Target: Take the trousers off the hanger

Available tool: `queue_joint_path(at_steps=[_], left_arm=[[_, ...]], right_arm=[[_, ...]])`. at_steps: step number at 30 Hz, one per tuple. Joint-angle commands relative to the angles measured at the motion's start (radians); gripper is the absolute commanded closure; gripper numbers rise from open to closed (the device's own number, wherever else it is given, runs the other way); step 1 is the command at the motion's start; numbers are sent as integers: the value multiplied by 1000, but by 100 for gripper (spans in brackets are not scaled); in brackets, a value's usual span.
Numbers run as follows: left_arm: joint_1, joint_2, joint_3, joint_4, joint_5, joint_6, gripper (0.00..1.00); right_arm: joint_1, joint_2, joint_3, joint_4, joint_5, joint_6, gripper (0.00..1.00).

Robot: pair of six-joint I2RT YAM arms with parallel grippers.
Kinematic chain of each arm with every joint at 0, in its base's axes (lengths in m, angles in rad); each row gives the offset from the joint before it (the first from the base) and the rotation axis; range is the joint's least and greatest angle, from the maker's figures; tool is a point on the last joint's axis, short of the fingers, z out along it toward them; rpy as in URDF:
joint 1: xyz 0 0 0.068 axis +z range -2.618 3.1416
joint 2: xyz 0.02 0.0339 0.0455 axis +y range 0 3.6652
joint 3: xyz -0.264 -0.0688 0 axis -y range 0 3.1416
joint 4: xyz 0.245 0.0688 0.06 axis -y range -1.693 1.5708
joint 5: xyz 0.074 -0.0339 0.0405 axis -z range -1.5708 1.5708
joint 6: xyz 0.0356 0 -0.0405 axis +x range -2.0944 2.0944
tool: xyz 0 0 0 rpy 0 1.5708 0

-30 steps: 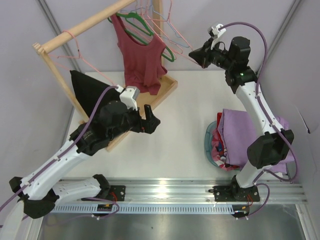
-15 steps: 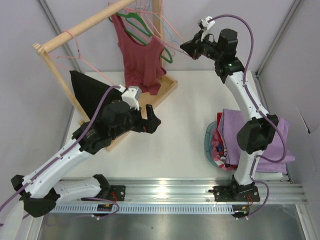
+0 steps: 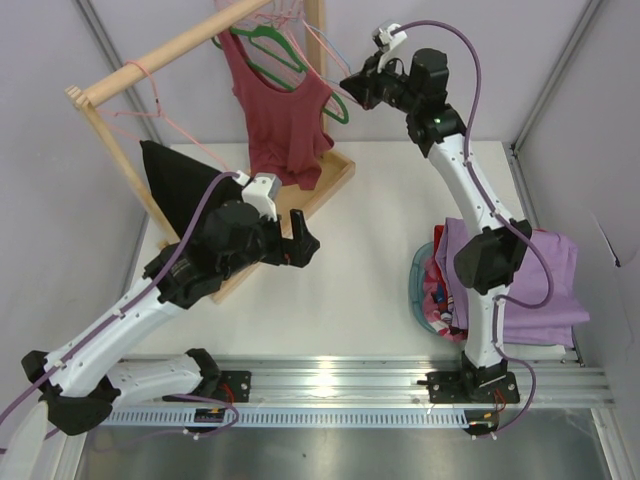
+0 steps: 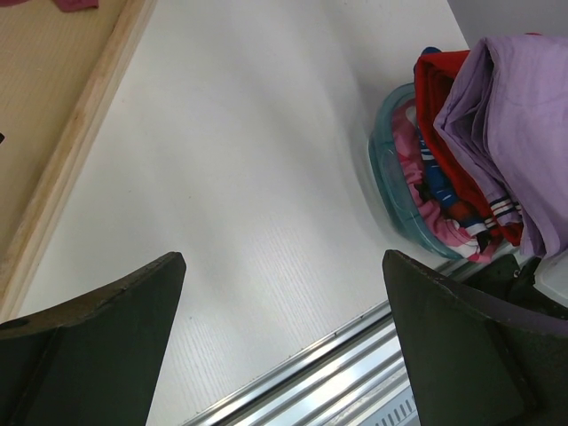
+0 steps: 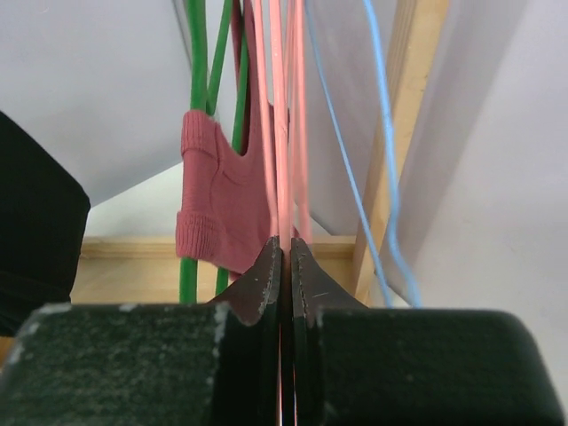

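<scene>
**Robotics laboratory test cell.** A white surface (image 3: pixel 370 230) is enclosed by plain pale panels (image 3: pixel 40 200) held in grey metal struts (image 3: pixel 560 72). Two black-and-white jointed arms, the left arm (image 3: pixel 130 320) and the right arm (image 3: pixel 470 190), are bolted side by side to an aluminium rail (image 3: pixel 340 378) along the near edge. Purple cables (image 3: pixel 203 197) loop along their links, and a small white camera (image 3: pixel 263 190) sits at the wrist. The props are few: a wooden garment rack (image 3: pixel 170 47) with a red tank top and hangers at the rear left and a teal basket (image 3: pixel 413 285) heaped with clothes at the right.
</scene>
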Motion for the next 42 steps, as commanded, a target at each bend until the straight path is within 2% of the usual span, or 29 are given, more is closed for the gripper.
queue_joint_path(at_steps=[1, 5, 17, 25, 27, 28, 31, 33, 34, 38, 42], left_arm=[[9, -22, 3, 6, -12, -7, 0], [12, -35, -7, 5, -15, -6, 1], [26, -53, -24, -15, -28, -4, 1], [32, -50, -30, -5, -15, -7, 1], [32, -53, -32, -2, -11, -10, 1], [32, -55, -34, 1, -3, -9, 0], [32, -59, -32, 5, 12, 5, 0], [32, -64, -27, -2, 17, 19, 0], [32, -65, -20, -5, 17, 28, 1], [32, -79, -9, -2, 15, 47, 0], [32, -90, -3, 12, 41, 51, 0]], right_arm=[[7, 40, 118, -13, 51, -1, 100], [5, 93, 196, -41, 57, 14, 100], [45, 153, 216, -93, 82, -50, 100], [42, 123, 209, -138, 85, -67, 100], [38, 108, 206, -149, 79, -52, 84], [35, 86, 203, -152, 66, -46, 69], [33, 46, 189, -179, 71, -41, 38], [33, 0, 187, -222, 83, -42, 30], [32, -17, 187, -236, 86, -39, 22], [13, -113, 173, -299, 76, 7, 16], [13, -275, 103, -333, 112, 14, 13]])
